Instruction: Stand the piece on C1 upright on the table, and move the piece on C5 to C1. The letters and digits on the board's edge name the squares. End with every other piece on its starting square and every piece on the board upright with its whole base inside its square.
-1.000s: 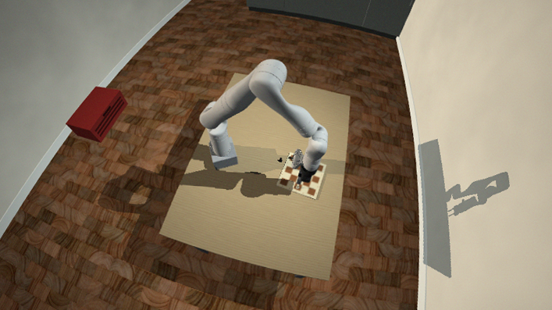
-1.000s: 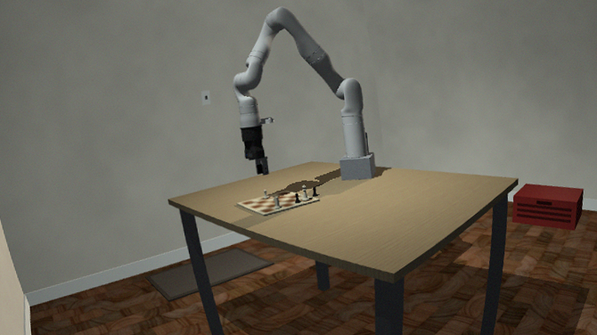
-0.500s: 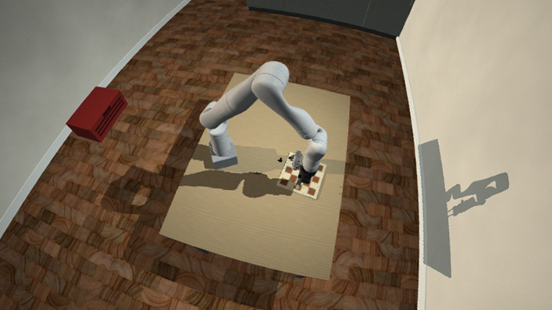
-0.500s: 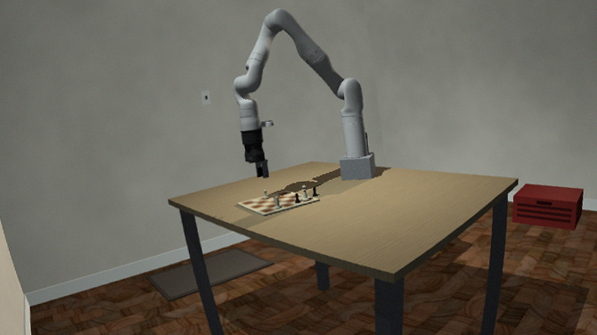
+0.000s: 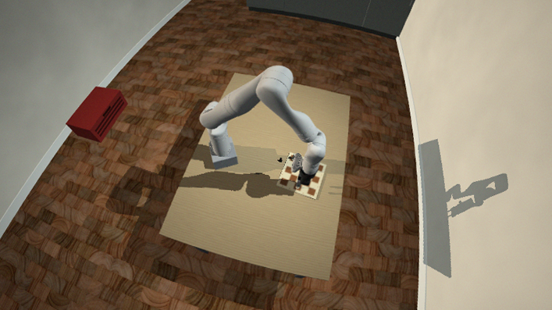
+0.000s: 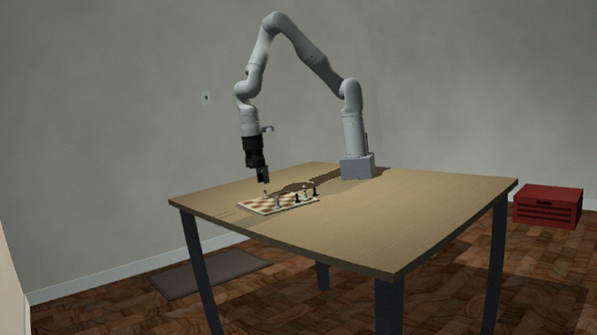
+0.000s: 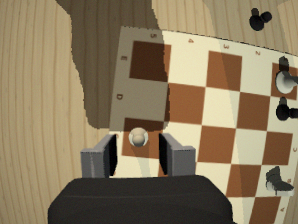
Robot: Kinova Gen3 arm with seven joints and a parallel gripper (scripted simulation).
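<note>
A small chessboard (image 5: 312, 192) (image 6: 255, 204) (image 7: 220, 111) lies on the table near its far edge. My gripper (image 5: 299, 184) (image 6: 262, 174) (image 7: 137, 148) hangs above the middle of the board's edge with its fingers partly open. A white pawn (image 6: 265, 193) (image 7: 137, 137) stands upright right below it; in the wrist view it shows between the two fingers, but in the exterior view the fingertips are clearly above its head. A small black piece (image 5: 280, 159) (image 6: 314, 191) (image 7: 260, 19) sits on the table just off the board's edge.
A white piece (image 7: 285, 82), a black pawn (image 7: 286, 108) and a white knight (image 7: 276, 179) stand along the board's far side. The arm's base (image 5: 223, 159) (image 6: 357, 167) sits on the table. A red toolbox (image 5: 96, 113) (image 6: 547, 205) is on the floor.
</note>
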